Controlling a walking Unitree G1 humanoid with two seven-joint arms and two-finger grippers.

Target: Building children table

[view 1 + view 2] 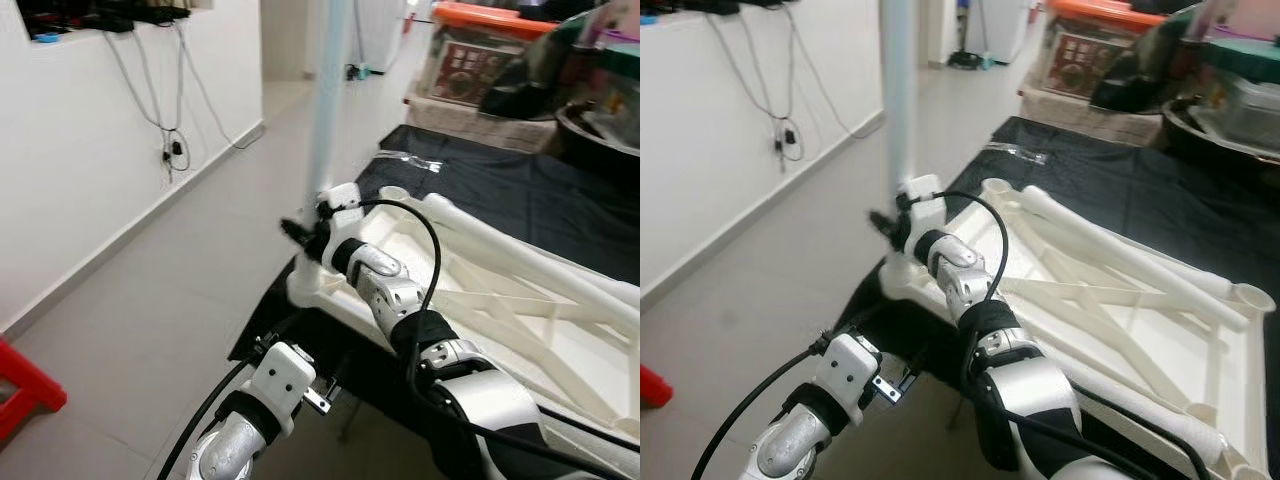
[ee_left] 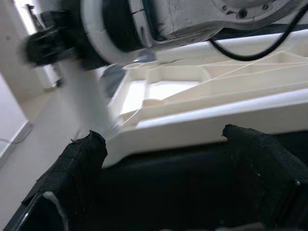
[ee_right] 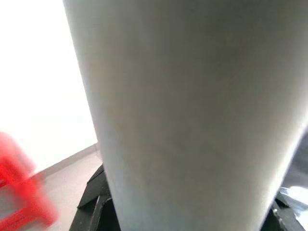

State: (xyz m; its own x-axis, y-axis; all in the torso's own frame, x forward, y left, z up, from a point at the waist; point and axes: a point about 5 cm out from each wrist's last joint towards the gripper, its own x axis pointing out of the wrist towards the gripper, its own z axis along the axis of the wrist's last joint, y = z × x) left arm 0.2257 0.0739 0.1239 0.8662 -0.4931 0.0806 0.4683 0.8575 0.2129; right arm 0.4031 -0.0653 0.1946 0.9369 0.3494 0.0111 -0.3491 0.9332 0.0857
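Left eye view: the right gripper point(image 1: 303, 232) is at the near left corner of a white plastic tabletop point(image 1: 520, 300) that lies upside down on a black cloth point(image 1: 520, 195), its ribbed underside and diagonal braces facing up. A pale blue table leg point(image 1: 328, 95) stands upright at that corner, rising out of frame, and the gripper sits right at its lower end. The leg is most likely held vertical so that its foot can seat in the corner socket point(image 1: 305, 285), which is why the tabletop has been turned underside-up, where the sockets can be reached from above. In the right wrist view the leg's smooth tube looms very close to the camera, so the fingers are probably clamped around it, though they are hidden behind the wrist housing and I cannot tell for sure. The left gripper point(image 2: 163, 178) waits low, just in front of the tabletop's near edge and below it, its two black fingers point(image 2: 77, 163) spread wide apart with nothing between them; it looks placed to steady the slab if the leg needs pushing. Another open socket point(image 1: 1252, 297) shows at the far right corner, so by my reading most of the legs are not yet fitted. A red stool point(image 1: 25, 395) stands on the tiled floor point(image 1: 170, 290), well apart.
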